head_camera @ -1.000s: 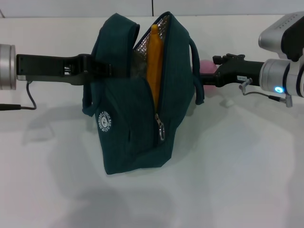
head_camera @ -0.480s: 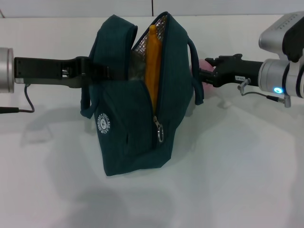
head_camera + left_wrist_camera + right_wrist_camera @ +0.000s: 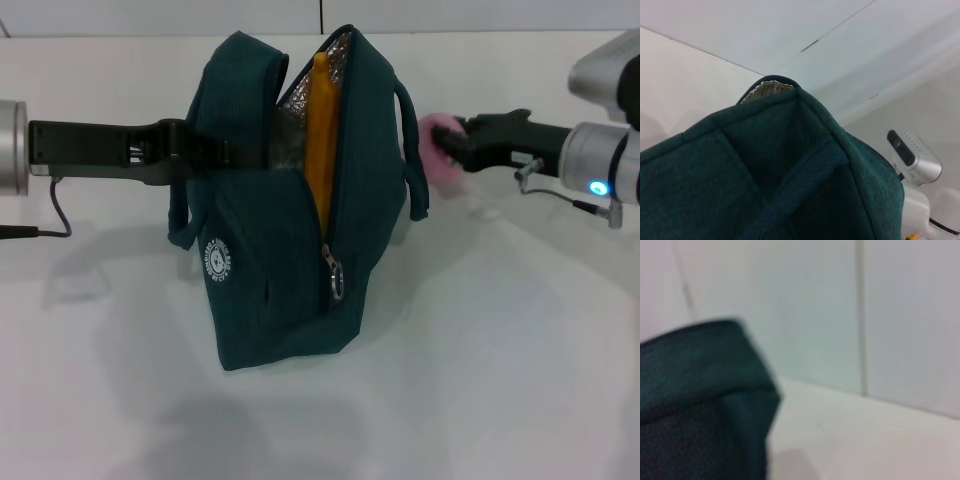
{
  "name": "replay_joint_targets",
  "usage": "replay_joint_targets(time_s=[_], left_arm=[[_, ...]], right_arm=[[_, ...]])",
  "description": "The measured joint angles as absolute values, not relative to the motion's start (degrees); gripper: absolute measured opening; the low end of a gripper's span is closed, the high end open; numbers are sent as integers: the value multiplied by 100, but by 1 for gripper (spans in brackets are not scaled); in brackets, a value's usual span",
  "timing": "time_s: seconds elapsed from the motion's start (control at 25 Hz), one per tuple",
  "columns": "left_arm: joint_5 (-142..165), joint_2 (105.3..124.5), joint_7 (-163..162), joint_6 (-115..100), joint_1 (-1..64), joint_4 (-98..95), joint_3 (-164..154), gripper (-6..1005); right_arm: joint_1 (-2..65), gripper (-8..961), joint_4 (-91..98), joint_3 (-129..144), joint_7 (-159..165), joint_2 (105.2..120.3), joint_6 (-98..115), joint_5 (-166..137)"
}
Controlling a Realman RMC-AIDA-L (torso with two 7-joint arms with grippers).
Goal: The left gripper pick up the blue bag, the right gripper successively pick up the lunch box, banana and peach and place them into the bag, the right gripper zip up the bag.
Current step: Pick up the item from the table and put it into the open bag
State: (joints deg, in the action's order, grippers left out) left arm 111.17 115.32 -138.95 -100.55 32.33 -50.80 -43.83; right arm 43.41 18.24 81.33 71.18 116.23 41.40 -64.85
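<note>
Head view: right gripper (image 3: 452, 145) is clamping the peach (image 3: 437, 148) beside the bag (image 3: 290, 200); left gripper (image 3: 205, 150) is gripping the bag's flap; wrist views are showing fabric, walls and table.

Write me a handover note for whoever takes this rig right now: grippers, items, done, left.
Left gripper: shut on the blue bag's side, holding it upright on the table, mouth open.
Right gripper: beside the bag, shut on the peach.
Banana: standing in the open bag.
Lunch box: not visible, presumably inside.
Done: bag held, banana in, peach gripped.
Left: put the peach in, zip up with the zipper pull.
</note>
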Motion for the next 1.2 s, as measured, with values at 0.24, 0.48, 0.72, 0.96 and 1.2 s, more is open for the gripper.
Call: replay_joint_targets(time_s=[0.24,0.48,0.72,0.96,1.2], left_arm=[[11117,11530,-13884,-10055,3218,-5080,-4376,36],[11118,11537,-13880,-10055,3182,-5080,-4376,36],[11118,11540,-13867,-10059,3164,-5080,-4377,36],[11048,11531,-13861,-10064,3159,-5080,-4377,36],[10985,11523,-13860,-10073,3158,-5080,-4386,36]], right_arm=[[3670,214,2578,8120,7048,11574,4203,-5819],[3147,152,3074,7961,6480,11577,5379,-5026],[3200,100,3082,7851,6339,11564,7008,-4846],[3686,58,3078,8235,6281,11584,7425,-4868],[4076,48,3043,8796,6299,11608,6995,-4860]])
